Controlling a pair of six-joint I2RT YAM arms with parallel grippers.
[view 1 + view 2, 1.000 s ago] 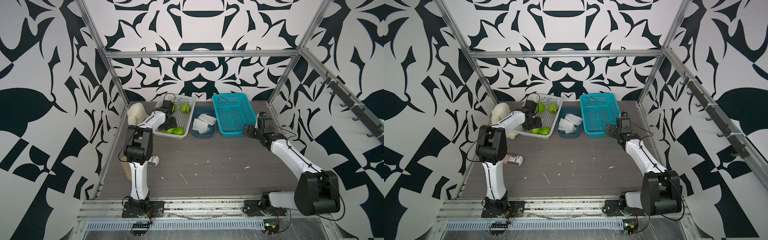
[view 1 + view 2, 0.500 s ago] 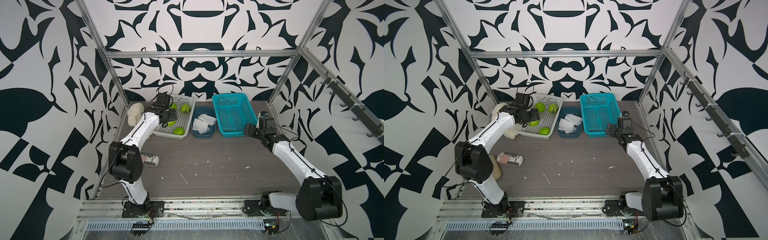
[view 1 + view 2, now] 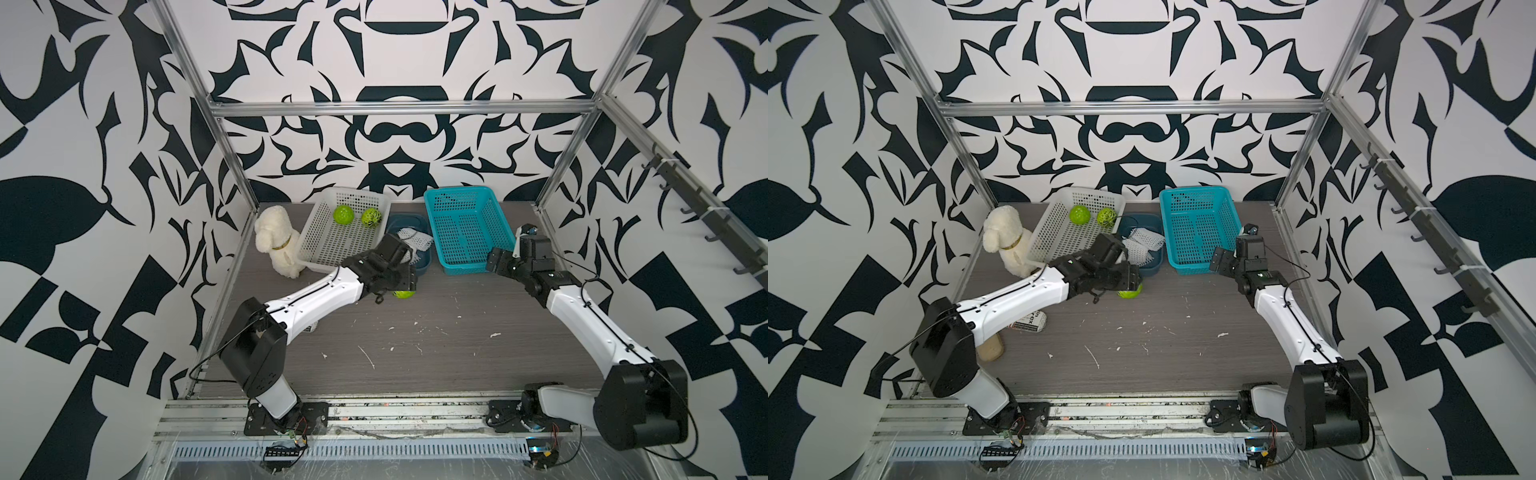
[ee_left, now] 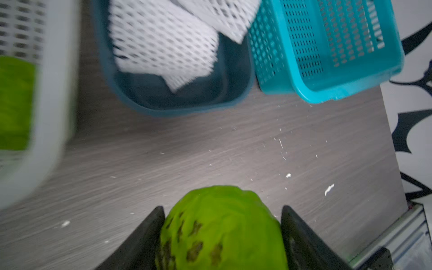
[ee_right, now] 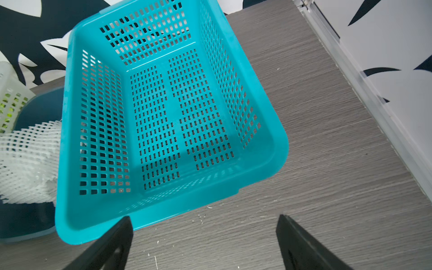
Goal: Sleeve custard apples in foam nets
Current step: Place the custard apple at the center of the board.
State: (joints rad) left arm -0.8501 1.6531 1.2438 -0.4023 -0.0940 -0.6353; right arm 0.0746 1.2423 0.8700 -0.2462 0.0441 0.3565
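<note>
Left gripper (image 4: 222,207): over counter (image 3: 457,332), jaws clamped on custard apple (image 4: 222,231). Right gripper (image 5: 203,216): near right edge, jaws wide apart.

Three custard apples (image 3: 344,215) sit in the left basket (image 3: 328,245); foam nets (image 3: 417,241) fill the tub (image 3: 424,262) between it and the right basket (image 3: 465,237).

The left gripper (image 4: 221,208) is no longer down in the white basket (image 3: 332,245). It is now out over the table (image 3: 436,332), just in front of the blue tub (image 4: 175,112). It holds one custard apple (image 4: 222,231), lifted out of that basket.
</note>
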